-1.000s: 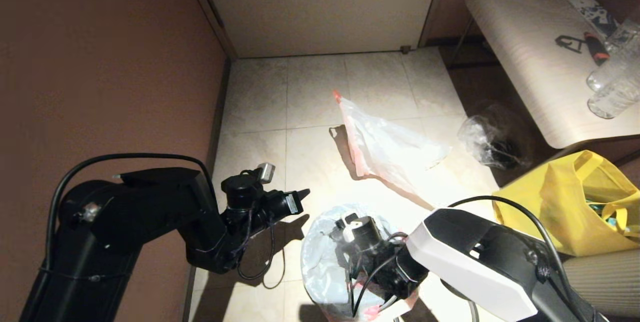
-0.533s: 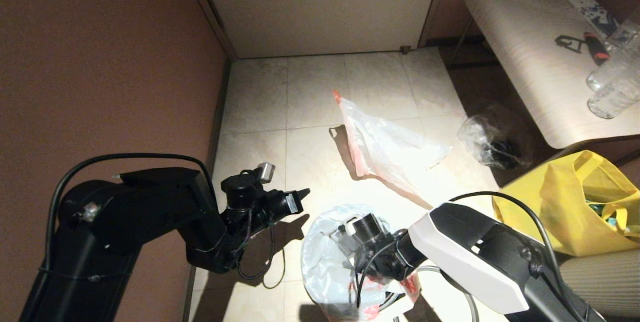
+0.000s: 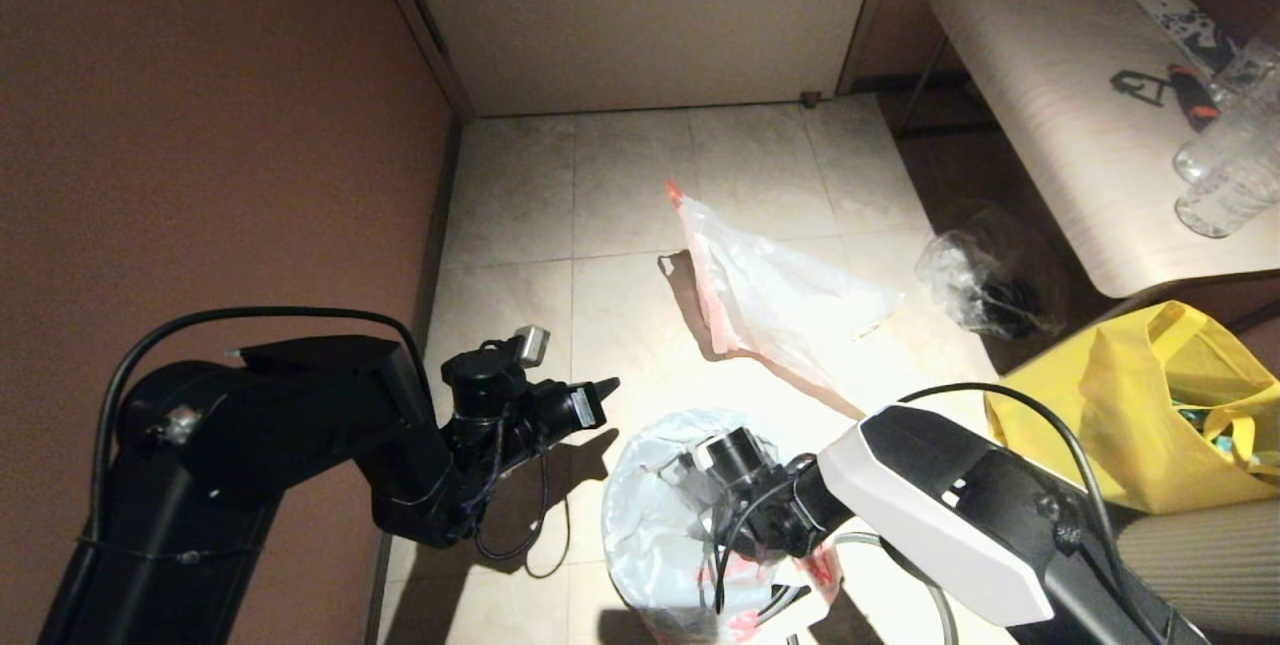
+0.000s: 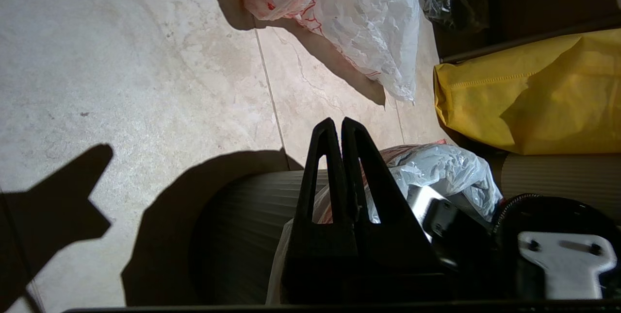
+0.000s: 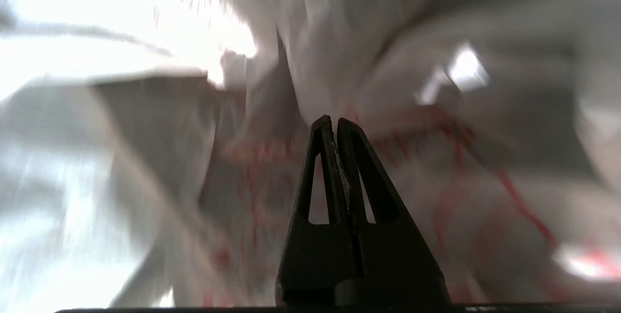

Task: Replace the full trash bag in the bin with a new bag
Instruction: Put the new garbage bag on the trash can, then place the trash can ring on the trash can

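Since a second ago the right arm has dipped and turned, so the right pincer now pokes deeper into the new bag that lines the bin. Its tips are pressed together with nothing between them, and the milky plastic with red print is crumpled all around them in the right wrist view. From the head view the pincer itself is hidden behind the wrist and the bag folds.

The left pincer hasn't budged; it hangs just beside the bin on the robot's left, above the floor, tips shut tight and gripping nothing.

Working outward from the bin: the new bag's edge spills over the bin's rim and the dark ribbed wall shows below it in the left wrist view. The full trash bag lies flat on the floor beyond the bin, well apart from it, orange-pink strip along one side. Further right of that sits a clear bag with dark stuff inside, near the table. The yellow tote bag slumps to the bin's right, below the table edge.
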Controlling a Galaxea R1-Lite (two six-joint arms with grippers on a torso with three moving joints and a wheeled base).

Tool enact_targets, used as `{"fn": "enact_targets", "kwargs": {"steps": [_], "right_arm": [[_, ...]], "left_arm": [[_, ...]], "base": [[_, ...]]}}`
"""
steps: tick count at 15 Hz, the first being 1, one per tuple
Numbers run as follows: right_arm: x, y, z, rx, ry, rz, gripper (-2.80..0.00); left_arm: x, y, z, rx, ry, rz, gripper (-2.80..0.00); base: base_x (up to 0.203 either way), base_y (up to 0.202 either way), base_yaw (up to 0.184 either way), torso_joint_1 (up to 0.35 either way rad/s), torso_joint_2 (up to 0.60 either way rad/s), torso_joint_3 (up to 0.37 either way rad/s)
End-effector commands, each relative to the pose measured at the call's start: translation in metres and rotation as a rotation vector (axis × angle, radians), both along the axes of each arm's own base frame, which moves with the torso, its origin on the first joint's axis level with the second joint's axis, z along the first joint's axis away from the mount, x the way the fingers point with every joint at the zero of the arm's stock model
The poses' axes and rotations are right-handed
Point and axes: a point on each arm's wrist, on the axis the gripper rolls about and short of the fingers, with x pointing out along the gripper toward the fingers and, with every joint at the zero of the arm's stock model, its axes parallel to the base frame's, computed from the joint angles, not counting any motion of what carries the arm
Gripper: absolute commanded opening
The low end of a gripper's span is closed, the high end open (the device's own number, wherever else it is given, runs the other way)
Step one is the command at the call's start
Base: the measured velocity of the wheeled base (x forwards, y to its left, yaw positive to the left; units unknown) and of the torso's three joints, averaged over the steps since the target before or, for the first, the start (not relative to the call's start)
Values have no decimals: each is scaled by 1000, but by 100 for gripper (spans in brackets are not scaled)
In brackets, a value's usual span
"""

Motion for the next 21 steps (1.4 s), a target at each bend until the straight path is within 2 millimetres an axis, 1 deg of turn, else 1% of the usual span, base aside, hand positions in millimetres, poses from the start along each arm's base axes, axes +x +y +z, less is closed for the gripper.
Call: {"fn": "enact_targets", "kwargs": {"steps": [1,3,5,6,7,8,9,10,11,12,13,14,16,18,20,21], "right_arm": [[-15,-6,32,10,-4,3,-280],[-51,-19,64,33,13,7,-280],[-88,-38,94,68,6,9,-280],[-106,-50,107,89,-4,3,-280],[-120,-66,116,102,-11,-13,-280],[-128,-85,120,109,-14,-46,-280],[-128,-110,123,114,-21,-110,-280],[-127,-131,126,116,-27,-169,-280],[-124,-149,122,99,-14,-217,-280],[-119,-164,111,63,13,-248,-280],[-114,-173,100,32,38,-260,-280],[-107,-177,91,8,55,-263,-280],[-83,-190,73,-51,67,-259,-280],[-64,-208,52,-151,92,-207,-280],[-38,-222,35,-176,88,-176,-280],[-27,-226,23,-181,94,-151,-280]], "left_arm": [[0,0,0,-3,-3,-2,-280],[0,0,0,-3,-3,-3,-280],[0,-1,-1,1,-2,-3,-280],[0,-1,-2,1,-1,-3,-280],[-1,-1,-3,1,0,-4,-280],[-1,-1,-3,3,-1,-5,-280],[-1,-1,-3,3,-1,-5,-280],[-1,-1,-4,4,2,-3,-280],[-1,-1,-4,5,3,-3,-280],[0,-1,-4,4,3,-3,-280],[0,-1,-4,4,2,-3,-280],[0,-1,-4,4,2,-3,-280],[0,-1,-4,4,2,-3,-280],[0,-1,-4,4,2,-3,-280],[0,-1,-4,4,3,-3,-280],[0,-1,-4,6,3,-3,-280]], "base": [[0,0,0,0,0,0],[0,0,0,0,0,0],[0,0,0,0,0,0],[0,0,0,0,0,0],[0,0,0,0,0,0],[0,0,0,0,0,0],[0,0,0,0,0,0],[0,0,0,0,0,0],[0,0,0,0,0,0],[0,0,0,0,0,0],[0,0,0,0,0,0],[0,0,0,0,0,0],[0,0,0,0,0,0],[0,0,0,0,0,0],[0,0,0,0,0,0],[0,0,0,0,0,0]]}}
